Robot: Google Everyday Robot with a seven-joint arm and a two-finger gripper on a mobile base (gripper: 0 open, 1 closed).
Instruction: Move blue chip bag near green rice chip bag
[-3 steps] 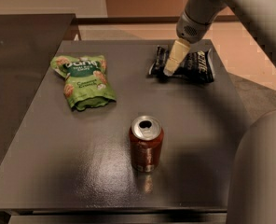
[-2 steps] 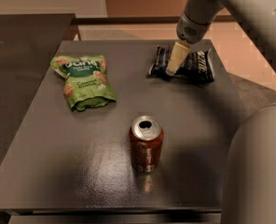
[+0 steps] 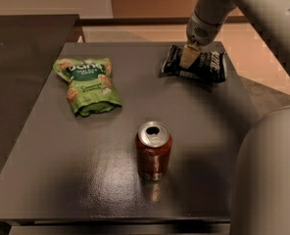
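Hardly moved, pincer [image 3: 188, 58] sits on blue chip bag [image 3: 209, 65]; grip unclear; white lettering unreadable.

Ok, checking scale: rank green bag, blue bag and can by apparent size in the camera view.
Largest: green rice chip bag. Then blue chip bag, end effector over it, and red soda can: alike, can nearer, unranked.

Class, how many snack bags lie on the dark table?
2. The green rice chip bag lies at the left of the view; the blue chip bag lies far right, beneath the gripper. None seems hidden.
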